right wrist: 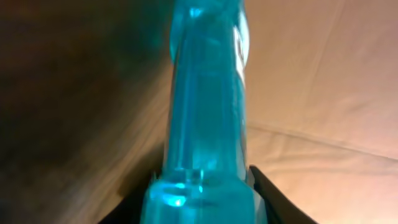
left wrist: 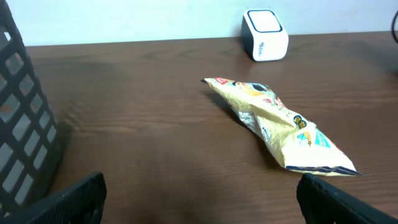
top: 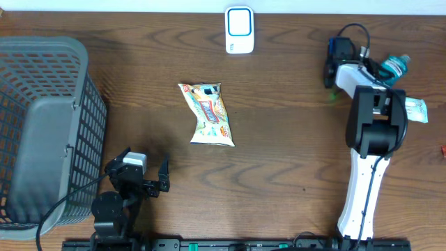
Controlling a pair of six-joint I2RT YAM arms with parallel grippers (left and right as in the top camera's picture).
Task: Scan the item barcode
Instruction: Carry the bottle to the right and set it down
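A clear teal bottle (right wrist: 205,93) fills the right wrist view, and my right gripper (right wrist: 202,186) is shut on its lower body, a dark finger on each side. Overhead, that bottle (top: 392,67) is held at the far right of the table, with my right gripper (top: 380,71) around it. The white barcode scanner (top: 239,30) with a blue face stands at the back centre, well left of the bottle. My left gripper (top: 148,183) rests near the front left, open with nothing in it. In its wrist view, its fingers (left wrist: 74,199) are spread wide over bare wood.
A crumpled yellow snack bag (top: 208,113) lies mid-table, also in the left wrist view (left wrist: 280,121). A grey mesh basket (top: 42,125) stands at the left edge. A white and teal packet (top: 416,109) lies beside the right arm. A small red object (top: 443,150) sits at the right edge.
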